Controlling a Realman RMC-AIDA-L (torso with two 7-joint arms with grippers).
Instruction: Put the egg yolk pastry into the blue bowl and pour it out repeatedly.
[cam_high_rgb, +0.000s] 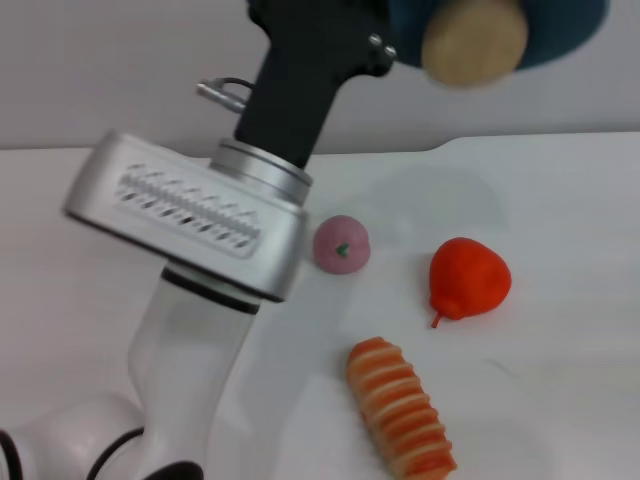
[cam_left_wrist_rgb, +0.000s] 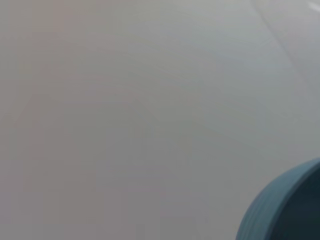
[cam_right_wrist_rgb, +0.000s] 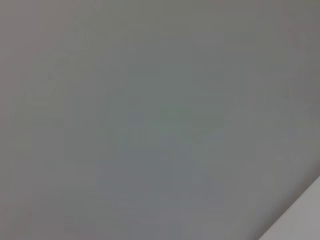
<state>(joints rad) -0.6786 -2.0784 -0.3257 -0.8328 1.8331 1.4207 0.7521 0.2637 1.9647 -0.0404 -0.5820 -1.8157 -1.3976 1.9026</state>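
Note:
In the head view my left arm reaches up across the picture. Its black left gripper (cam_high_rgb: 384, 48) is shut on the rim of the blue bowl (cam_high_rgb: 565, 30), which it holds high above the table. The bowl is tipped on its side and partly cut off by the picture's top edge. The egg yolk pastry (cam_high_rgb: 474, 42), a pale tan round lump, sits at the bowl's mouth, blurred. A curved part of the blue bowl (cam_left_wrist_rgb: 287, 210) fills a corner of the left wrist view. The right gripper is out of view, and the right wrist view holds only a plain grey surface.
On the white table (cam_high_rgb: 570, 400) below the bowl lie a pink ball with a green mark (cam_high_rgb: 342, 245), a red pear (cam_high_rgb: 468, 278) and a long orange-and-cream striped roll (cam_high_rgb: 400, 408). My left arm's silver link (cam_high_rgb: 190, 215) covers part of the left half of the table.

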